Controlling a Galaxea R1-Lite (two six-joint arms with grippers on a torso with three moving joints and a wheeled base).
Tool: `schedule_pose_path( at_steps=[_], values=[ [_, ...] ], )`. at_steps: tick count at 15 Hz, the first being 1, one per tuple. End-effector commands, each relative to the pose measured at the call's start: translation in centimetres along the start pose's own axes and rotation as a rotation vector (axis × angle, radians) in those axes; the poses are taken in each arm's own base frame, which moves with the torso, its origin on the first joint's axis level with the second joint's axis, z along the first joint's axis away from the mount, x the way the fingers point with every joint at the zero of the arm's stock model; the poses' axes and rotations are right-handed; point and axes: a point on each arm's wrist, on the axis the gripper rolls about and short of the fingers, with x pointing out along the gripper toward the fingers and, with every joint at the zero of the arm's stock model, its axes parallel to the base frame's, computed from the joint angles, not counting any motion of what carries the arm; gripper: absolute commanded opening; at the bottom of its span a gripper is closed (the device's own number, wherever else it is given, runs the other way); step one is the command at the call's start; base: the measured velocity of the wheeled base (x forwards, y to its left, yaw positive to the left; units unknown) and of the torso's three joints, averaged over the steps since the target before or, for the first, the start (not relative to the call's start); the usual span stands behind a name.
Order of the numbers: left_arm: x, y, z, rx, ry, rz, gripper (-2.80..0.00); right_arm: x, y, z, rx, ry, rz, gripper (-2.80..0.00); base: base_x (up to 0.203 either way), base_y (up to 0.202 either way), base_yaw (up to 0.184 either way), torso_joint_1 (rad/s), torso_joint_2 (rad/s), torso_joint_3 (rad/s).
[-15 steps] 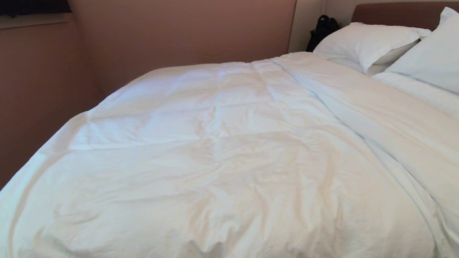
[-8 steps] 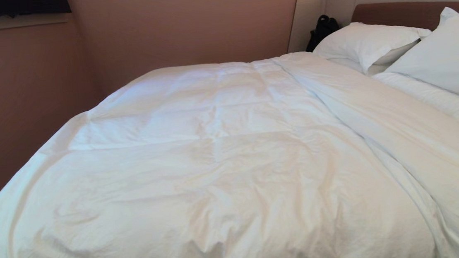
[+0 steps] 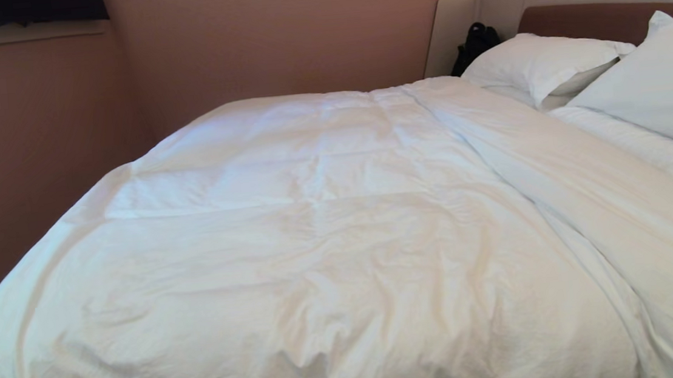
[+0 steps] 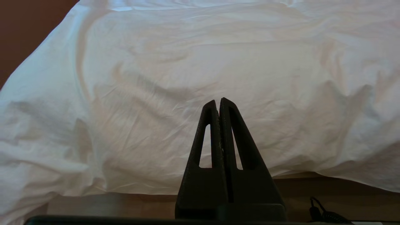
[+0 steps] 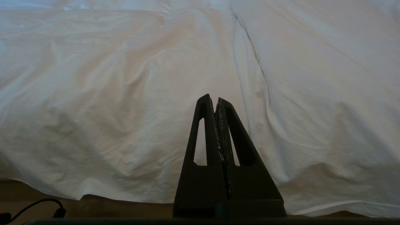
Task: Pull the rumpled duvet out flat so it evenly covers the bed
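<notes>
The white puffy duvet (image 3: 316,233) lies spread over the bed, wrinkled on the near side, with a long fold running diagonally toward the pillows. The bed's brown and beige headboard (image 3: 601,13) shows at the far right. Neither gripper appears in the head view. In the left wrist view my left gripper (image 4: 218,100) is shut and empty, held off the near edge of the duvet (image 4: 200,78) without touching it. The right wrist view shows my right gripper (image 5: 216,97) likewise shut and empty, in front of the hanging edge of the duvet (image 5: 125,93).
Two white pillows (image 3: 539,64) (image 3: 662,87) rest against the headboard. A black bag (image 3: 473,46) sits in the far corner beside them. A pinkish wall (image 3: 34,148) runs close along the bed's left side. Brown bed base (image 4: 125,204) and a cable (image 5: 34,206) show below the duvet.
The whole picture has shifted very slightly, so the camera moved a touch. The duvet and both grippers stay as they were.
</notes>
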Motion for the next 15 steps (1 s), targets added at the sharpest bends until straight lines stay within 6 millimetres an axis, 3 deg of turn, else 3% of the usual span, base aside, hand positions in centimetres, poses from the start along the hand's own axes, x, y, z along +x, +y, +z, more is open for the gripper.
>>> schedule_pose_path(
  at_steps=[1, 15],
  values=[
    [0.00, 0.00, -0.02, 0.004, 0.002, -0.001, -2.80, 0.00, 0.00, -0.01, 0.000, 0.000, 0.001, -2.80, 0.005, 0.069, -0.013, 0.002, 0.00, 0.000],
    [0.00, 0.00, -0.02, 0.002, 0.002, -0.003, -2.80, 0.00, 0.00, -0.01, 0.000, 0.000, 0.001, -2.80, 0.000, 0.189, -0.001, 0.002, 0.00, 0.001]
  ],
)
